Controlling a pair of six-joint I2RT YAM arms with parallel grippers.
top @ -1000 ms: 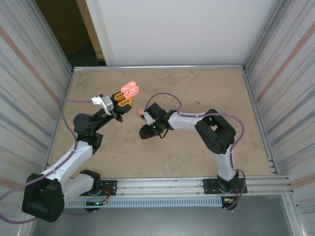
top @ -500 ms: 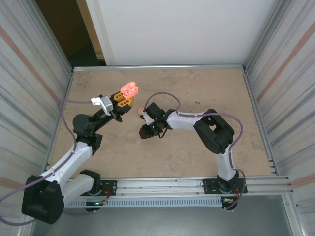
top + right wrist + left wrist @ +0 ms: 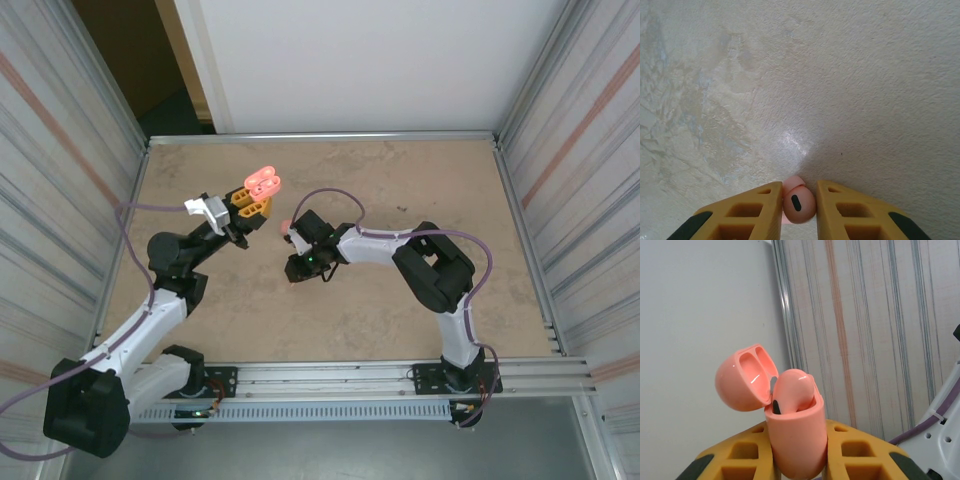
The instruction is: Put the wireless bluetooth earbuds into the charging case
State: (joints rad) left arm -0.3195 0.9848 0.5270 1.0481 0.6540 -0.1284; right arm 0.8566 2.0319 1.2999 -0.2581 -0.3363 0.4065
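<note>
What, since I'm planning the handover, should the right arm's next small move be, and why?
Probably lift the right end effector straight up: it pinches the loose earbud on the table, while the left end effector holds the charging case open.

No legible text, label, brand, number or sign recorded. Surfaces inspected: charging case (image 3: 795,440), plain pink; earbud (image 3: 799,205), one black oval mark, not a character; tabletop (image 3: 865,75), unlettered; ribbed wall panel (image 3: 865,330), unlettered.
</note>
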